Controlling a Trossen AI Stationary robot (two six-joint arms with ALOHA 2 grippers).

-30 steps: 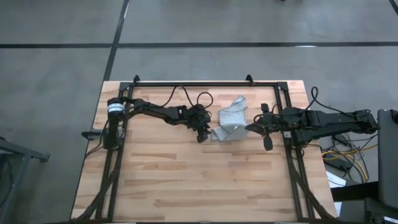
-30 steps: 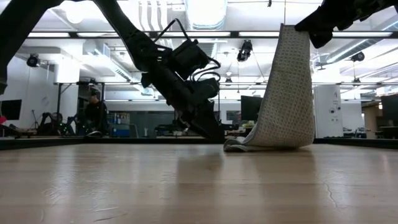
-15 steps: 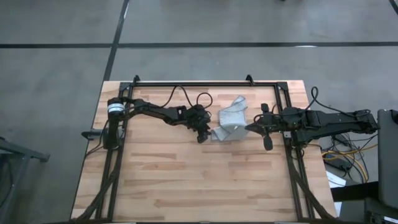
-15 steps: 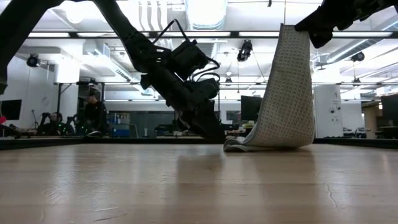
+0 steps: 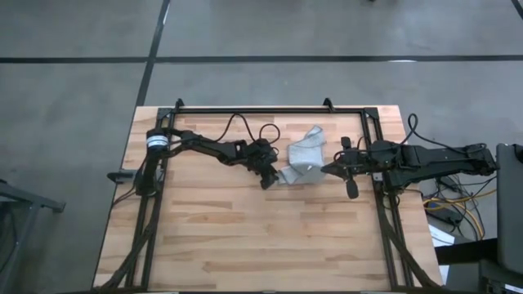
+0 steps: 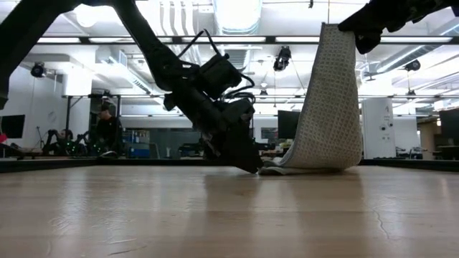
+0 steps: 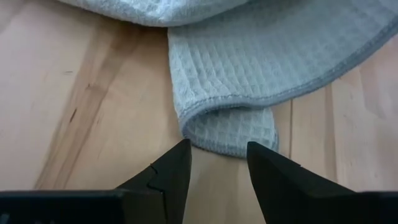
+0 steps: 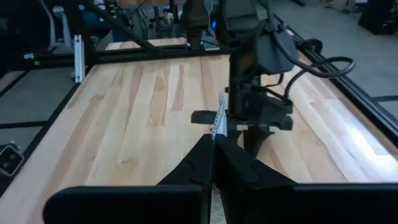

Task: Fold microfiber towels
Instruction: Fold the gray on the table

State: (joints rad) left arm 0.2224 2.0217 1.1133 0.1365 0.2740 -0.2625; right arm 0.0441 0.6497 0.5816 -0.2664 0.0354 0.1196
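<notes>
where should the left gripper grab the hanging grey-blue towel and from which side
Probably at the folded-over corner of the light grey-blue waffle-textured microfiber towel hanging down to the wooden table, coming in low from the left arm's side. The open left gripper already points at that rounded hem, which offers a thick edge to pinch. The shut right gripper holds the opposite edge high, so the rest hangs taut.
</notes>
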